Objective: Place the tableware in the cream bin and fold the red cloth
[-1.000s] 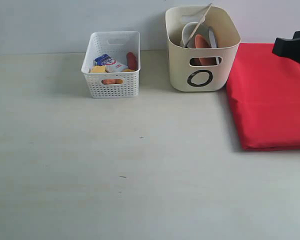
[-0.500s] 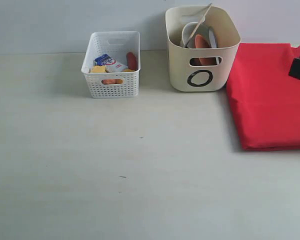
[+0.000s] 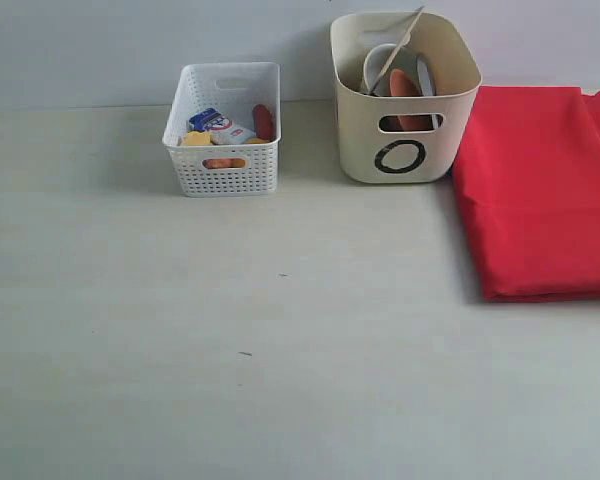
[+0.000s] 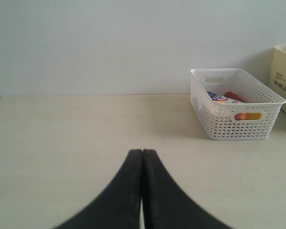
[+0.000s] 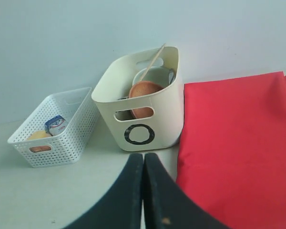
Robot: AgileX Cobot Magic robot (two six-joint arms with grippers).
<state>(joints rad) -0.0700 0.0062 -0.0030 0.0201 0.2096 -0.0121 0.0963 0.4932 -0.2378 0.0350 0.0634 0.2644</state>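
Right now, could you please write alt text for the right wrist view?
A cream bin holding a brown plate, a bowl and a chopstick stands between a red cloth and a white basket; the right gripper, fingers shut, points toward it.

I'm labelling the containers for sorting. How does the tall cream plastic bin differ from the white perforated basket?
The tall cream plastic bin has smooth solid walls with a black ring mark; the white perforated basket is holed all over. The bin stands taller than the basket. The bin holds tableware, the basket food items. Both are upright, open-topped, with handle cut-outs.
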